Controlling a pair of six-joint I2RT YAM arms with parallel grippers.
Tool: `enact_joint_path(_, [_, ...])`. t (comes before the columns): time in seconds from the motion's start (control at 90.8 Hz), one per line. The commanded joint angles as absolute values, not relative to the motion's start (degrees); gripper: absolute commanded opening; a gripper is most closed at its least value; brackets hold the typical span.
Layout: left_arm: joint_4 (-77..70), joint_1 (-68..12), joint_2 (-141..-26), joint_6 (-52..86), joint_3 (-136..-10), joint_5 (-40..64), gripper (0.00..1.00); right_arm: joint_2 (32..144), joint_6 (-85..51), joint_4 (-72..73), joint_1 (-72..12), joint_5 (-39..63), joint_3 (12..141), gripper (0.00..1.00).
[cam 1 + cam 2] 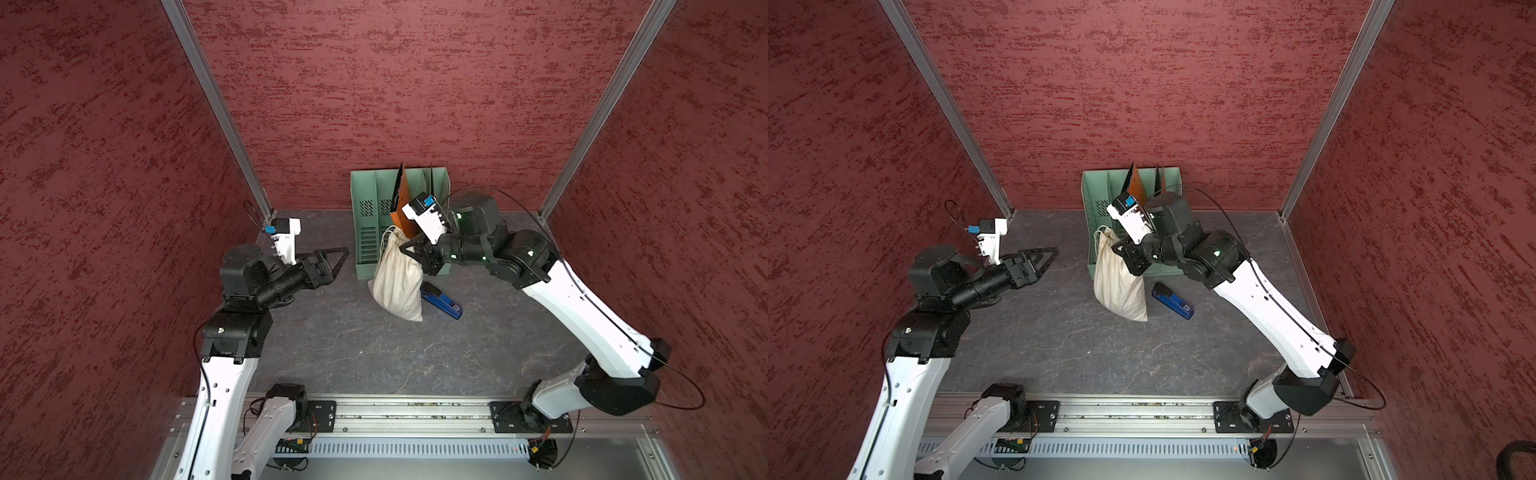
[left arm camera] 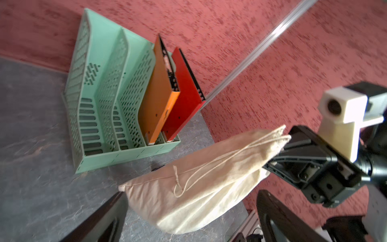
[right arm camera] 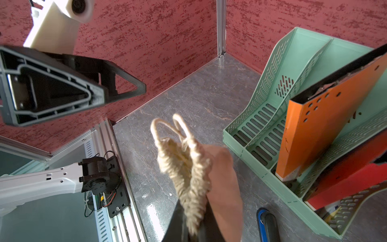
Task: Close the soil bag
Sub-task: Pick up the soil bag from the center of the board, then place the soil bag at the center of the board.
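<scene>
cream cloth soil bag (image 1: 397, 282), just before the green file rack (image 1: 365, 216), is clamped at its gathered neck by the right gripper (image 1: 409, 249), likely to hold it bunched; left gripper (image 1: 336, 266) jaws apart, empty, well clear.

Cream soil bag (image 1: 397, 286), mint-green slotted rack (image 1: 363, 232), orange folder (image 2: 157, 94), red folder (image 2: 184, 98), mottled red walls (image 1: 374, 83), grey veined tabletop (image 1: 353, 353)

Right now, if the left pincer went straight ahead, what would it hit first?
Probably the soil bag, held up by the right pincer; the green rack stands close beside it, so depth is uncertain.
</scene>
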State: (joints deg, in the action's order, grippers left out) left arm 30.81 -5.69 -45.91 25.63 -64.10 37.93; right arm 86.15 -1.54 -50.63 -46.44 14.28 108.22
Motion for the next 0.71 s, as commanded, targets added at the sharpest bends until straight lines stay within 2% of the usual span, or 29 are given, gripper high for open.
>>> enact_joint_path(0.0, [23.4,-9.6,-47.1,18.4,-63.8,39.7,1.0,83.7,-2.9,-47.3,-46.3,17.0,111.2,0.0])
enact_joint_path(0.143, [21.6,-13.3,-50.2,14.4,-64.3,40.8,1.0,83.8,-2.9,-47.5,-46.3,17.8,112.0,0.0])
enact_joint_path(0.694, [20.2,-19.2,-58.4,7.7,-67.5,48.1,1.0,81.4,-3.1,-46.8,-46.2,20.3,112.7,0.0])
